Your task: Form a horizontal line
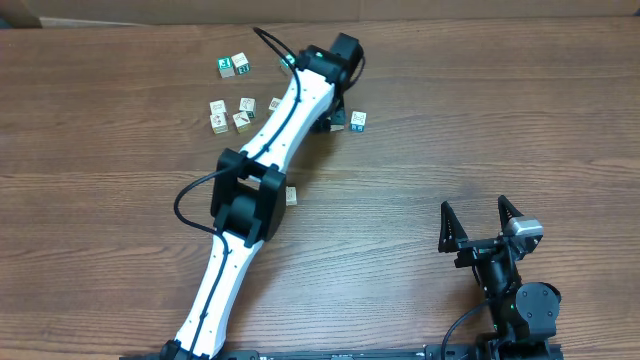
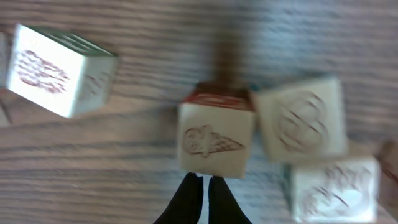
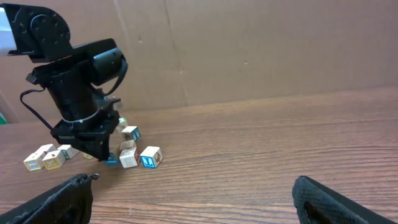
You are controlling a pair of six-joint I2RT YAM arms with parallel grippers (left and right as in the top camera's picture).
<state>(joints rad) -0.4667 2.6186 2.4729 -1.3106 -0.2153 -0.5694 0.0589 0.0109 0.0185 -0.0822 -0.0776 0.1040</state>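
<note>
Pale printed cubes [image 1: 218,108], brown woodgrain table [image 1: 450,120]

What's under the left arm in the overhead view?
One pale cube pokes out beside the elbow, a second cube at the forearm's edge. The arm covers the rest of both and the left gripper, which the wrist view shows shut, tips at an ice-cream-print cube.

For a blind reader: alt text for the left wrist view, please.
The shut left gripper points at a pale cube printed with an ice-cream cone. Two more cubes crowd its right; another cube lies apart, upper left, on a wooden table.
</note>
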